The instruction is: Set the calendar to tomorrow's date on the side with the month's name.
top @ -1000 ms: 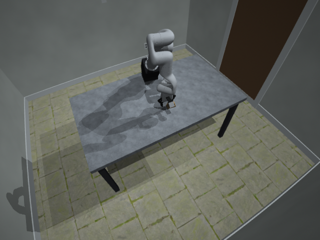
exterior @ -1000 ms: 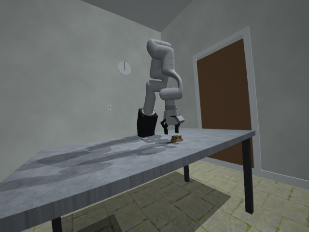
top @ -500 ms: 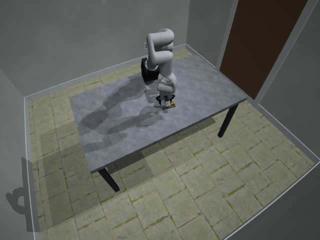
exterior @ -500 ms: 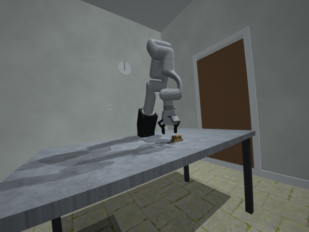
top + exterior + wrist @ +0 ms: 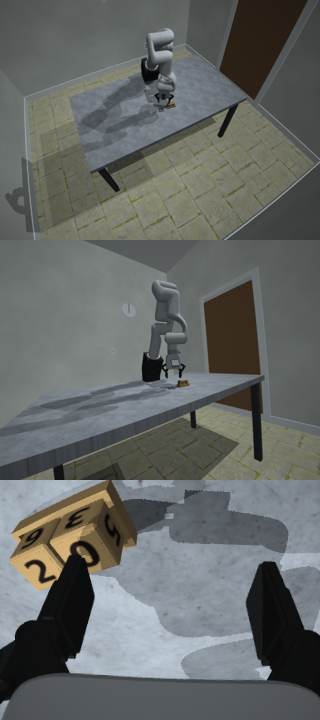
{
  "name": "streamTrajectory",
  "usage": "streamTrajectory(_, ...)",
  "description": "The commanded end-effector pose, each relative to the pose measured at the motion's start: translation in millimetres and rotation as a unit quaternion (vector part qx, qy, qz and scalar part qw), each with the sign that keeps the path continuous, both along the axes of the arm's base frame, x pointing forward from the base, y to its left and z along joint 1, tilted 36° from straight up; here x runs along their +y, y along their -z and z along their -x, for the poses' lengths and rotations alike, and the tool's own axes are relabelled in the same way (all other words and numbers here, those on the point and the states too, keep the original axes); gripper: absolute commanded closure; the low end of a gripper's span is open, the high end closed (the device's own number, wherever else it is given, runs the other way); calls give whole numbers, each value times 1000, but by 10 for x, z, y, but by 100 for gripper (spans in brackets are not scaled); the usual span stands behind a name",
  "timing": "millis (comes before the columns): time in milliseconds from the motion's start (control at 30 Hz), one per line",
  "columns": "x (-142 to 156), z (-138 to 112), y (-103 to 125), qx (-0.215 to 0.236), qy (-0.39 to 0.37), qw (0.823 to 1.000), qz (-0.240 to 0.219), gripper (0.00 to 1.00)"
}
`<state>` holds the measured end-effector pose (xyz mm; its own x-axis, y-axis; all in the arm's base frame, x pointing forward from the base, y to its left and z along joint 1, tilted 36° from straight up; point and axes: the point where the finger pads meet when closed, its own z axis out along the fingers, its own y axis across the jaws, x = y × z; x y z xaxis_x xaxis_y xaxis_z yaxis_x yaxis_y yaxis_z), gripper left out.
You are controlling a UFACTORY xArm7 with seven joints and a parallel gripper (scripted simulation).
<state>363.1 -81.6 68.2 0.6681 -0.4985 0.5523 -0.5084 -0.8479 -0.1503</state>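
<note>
The wooden calendar [image 5: 70,536] is small and sits on the grey table; it also shows in the top view [image 5: 171,105] and the exterior view [image 5: 183,383]. In the wrist view two cubes stand side by side in its tray: the left cube [image 5: 40,556] shows a 2 on top and a 9 or 6 on its far side, the right cube [image 5: 90,536] shows a 0 on top and a 3 on its far side. My gripper [image 5: 171,578] is open and empty, above the table just beside the calendar. Its left finger [image 5: 70,600] overlaps the cubes' near edge in the wrist view.
The arm's black base [image 5: 148,72] stands at the table's far edge. The arm casts broad shadows over the table's left half [image 5: 116,113]. A brown door [image 5: 232,343] is beyond the table's right end.
</note>
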Motion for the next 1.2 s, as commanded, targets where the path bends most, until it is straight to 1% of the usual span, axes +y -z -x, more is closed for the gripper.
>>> streamTrajectory(0,-9,14,6,-19,-7,1000,-17,0)
streamTrajectory(100,-10,22,11,-24,18,999,-33,0)
streamTrajectory(267,-14,45,27,-38,91,992,-83,0)
streamTrajectory(300,-14,45,27,-38,92,991,-84,0)
streamTrajectory(433,-37,177,117,-39,97,991,-88,0)
streamTrajectory(633,-38,182,120,-41,106,989,-94,0)
streamTrajectory(733,-41,193,128,-48,143,981,-119,0)
streamTrajectory(833,-43,208,138,-57,189,969,-151,0)
streamTrajectory(867,-43,208,139,-57,190,968,-151,0)
streamTrajectory(900,-44,216,144,-60,202,965,-159,0)
streamTrajectory(1000,-67,342,230,-60,202,965,-159,0)
streamTrajectory(1167,-67,345,232,-60,202,965,-159,0)
